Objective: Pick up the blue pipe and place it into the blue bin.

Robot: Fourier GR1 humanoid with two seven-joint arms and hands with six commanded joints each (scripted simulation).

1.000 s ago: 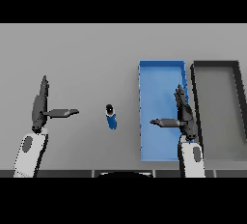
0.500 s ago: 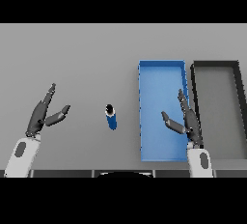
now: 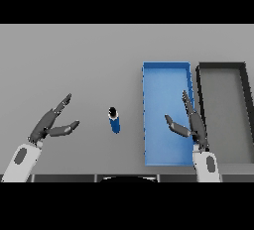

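Blue pipe [image 3: 114, 120] lies on the grey table [image 3: 89, 65], ungrasped, between my hands and just left of the blue bin [image 3: 166, 73]. Left hand [image 3: 49, 125] fingers spread, nearer the pipe, so suited to reach. Right hand [image 3: 191, 124] open above the bin

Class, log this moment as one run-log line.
blue pipe: on table, ungrasped | blue bin: empty | left hand: open | right hand: open, over bin

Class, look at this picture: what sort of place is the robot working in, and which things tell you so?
Probably a sorting workbench: a plain grey table with a blue bin beside a dark bin, and a small blue pipe waiting to be sorted.
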